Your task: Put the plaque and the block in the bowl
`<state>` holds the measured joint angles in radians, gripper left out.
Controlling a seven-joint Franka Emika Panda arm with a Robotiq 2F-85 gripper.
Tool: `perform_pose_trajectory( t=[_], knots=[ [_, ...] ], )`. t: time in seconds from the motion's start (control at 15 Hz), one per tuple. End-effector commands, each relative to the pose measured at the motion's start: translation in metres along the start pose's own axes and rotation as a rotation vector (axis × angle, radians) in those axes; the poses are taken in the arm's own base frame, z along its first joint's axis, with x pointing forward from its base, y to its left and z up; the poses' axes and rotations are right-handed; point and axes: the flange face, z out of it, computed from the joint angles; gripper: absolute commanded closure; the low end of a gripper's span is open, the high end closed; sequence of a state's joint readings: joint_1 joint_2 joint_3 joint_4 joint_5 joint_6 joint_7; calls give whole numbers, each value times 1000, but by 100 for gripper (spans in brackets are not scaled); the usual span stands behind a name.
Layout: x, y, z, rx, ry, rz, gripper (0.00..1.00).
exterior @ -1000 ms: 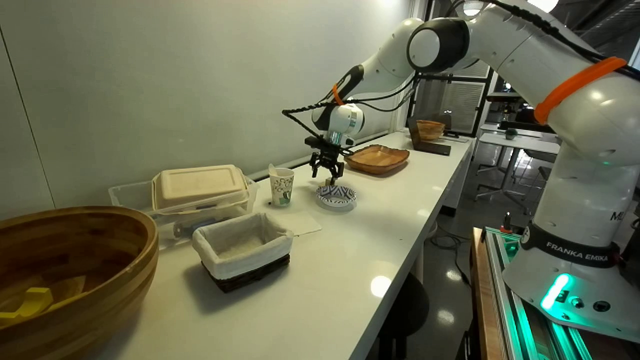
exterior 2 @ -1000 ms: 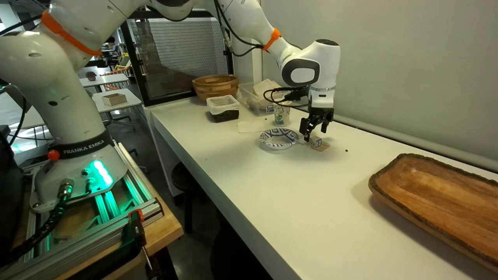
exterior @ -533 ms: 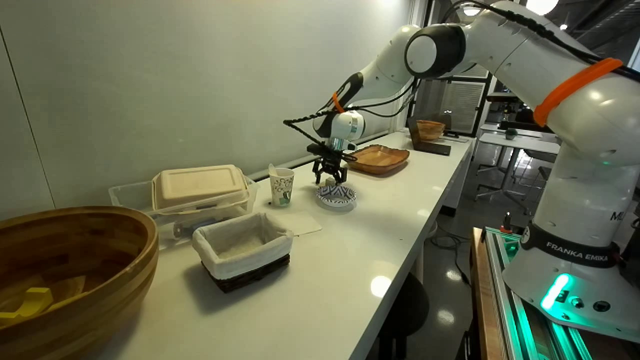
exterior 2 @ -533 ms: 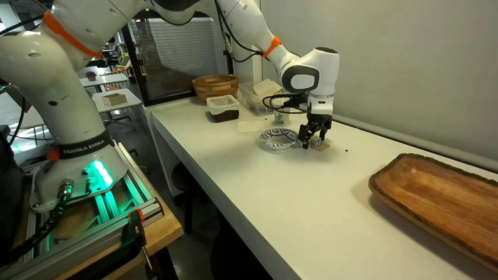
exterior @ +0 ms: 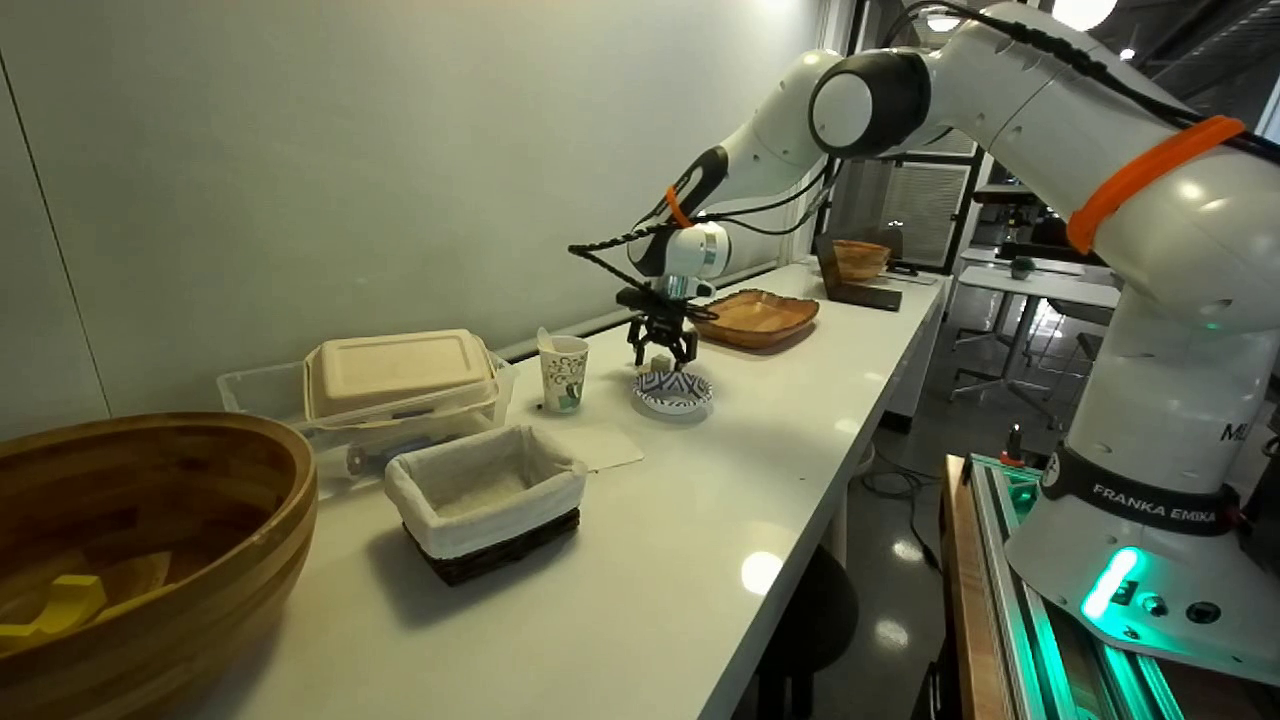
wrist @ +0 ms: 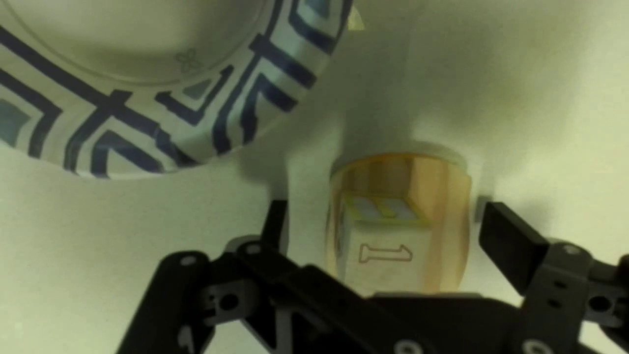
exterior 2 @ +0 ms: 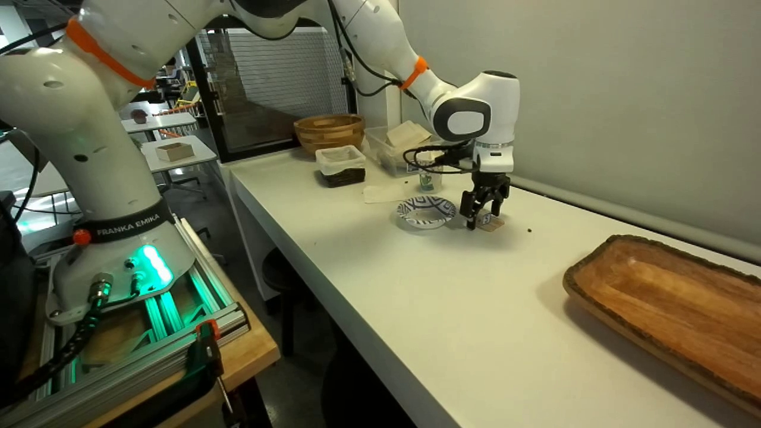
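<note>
The block (wrist: 385, 260), a pale cube with an outlined 1, sits on the plaque (wrist: 447, 221), a round-ended wood-striped flat piece on the white table. In an exterior view, the block (exterior 2: 486, 218) and plaque (exterior 2: 494, 226) are partly hidden by a finger. My gripper (wrist: 383, 216) is open and low, pointing down. Its fingers stand on either side of the block and plaque, with gaps visible. The gripper also shows in both exterior views (exterior: 661, 364) (exterior 2: 483, 220). The big wooden bowl (exterior: 285, 530) stands far from the gripper; it also shows at the back (exterior 2: 330, 139).
A blue-and-white patterned dish (wrist: 196, 98) stands close beside the gripper. A paper cup (exterior: 565, 378), a white-lined basket (exterior: 485, 500) and a clear box with a beige lid (exterior: 405, 370) stand toward the bowl. A wooden tray (exterior 2: 672, 309) lies on the other side. A yellow object (exterior: 75, 603) lies in the bowl.
The gripper has come down, so its fingers now flank the block and plaque. It shifted slightly in the last half second. The block, plaque and dish have not moved.
</note>
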<state>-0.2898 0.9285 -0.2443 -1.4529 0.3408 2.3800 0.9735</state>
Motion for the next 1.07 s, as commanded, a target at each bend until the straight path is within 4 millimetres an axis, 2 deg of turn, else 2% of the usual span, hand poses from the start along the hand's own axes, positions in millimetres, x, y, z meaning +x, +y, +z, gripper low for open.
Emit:
perform_pose_trajectory(
  t=[0.0, 0.27, 0.87, 0.93, 1.0],
  knots=[
    [8, -6, -1, -2, 36, -4, 0],
    [9, -12, -2, -1, 28, -19, 0],
    [7, -15, 12, -39, 36, -39, 0],
    [7, -16, 12, -41, 37, -42, 25],
    [7, -17, 11, -47, 35, -45, 27]
  ],
)
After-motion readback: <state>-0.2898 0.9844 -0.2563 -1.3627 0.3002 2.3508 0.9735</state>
